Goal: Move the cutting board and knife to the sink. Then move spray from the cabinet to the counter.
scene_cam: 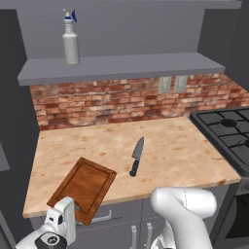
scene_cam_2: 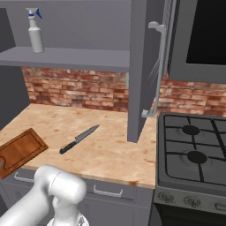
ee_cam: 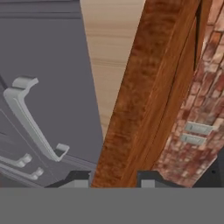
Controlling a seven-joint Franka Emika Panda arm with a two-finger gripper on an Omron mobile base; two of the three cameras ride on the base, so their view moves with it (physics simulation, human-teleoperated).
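My open cabinet (scene_cam: 29, 48) holds the spray (scene_cam: 71, 39), standing upright on the grey shelf (scene_cam: 121, 65), well apart from everything below. It is a slim pale grey bottle with a white trigger head and a blue nozzle tip.

The cutting board (scene_cam: 83, 188) is held at a tilt over the counter (scene_cam: 170, 151) at its front left corner, and its near end juts out past the counter's front edge. My pincer (ee_cam: 113, 178) is at that overhanging end. In the hand view the board's edge rises from between my two finger tips (ee_cam: 78, 177), one tip on each face, so I read my pincer as clamped on the cutting board. In the left base view my hand sits low at the board's near corner.

The board is dark reddish-brown wood with a groove running round its rim.

The knife (scene_cam: 136, 156) lies on the counter just to the right of the board, apart from it, its dark pointed blade aimed toward the brick wall (scene_cam: 121, 102) and its black handle toward me.

A black gas stove (scene_cam_2: 194, 154) sits at the counter's right end.
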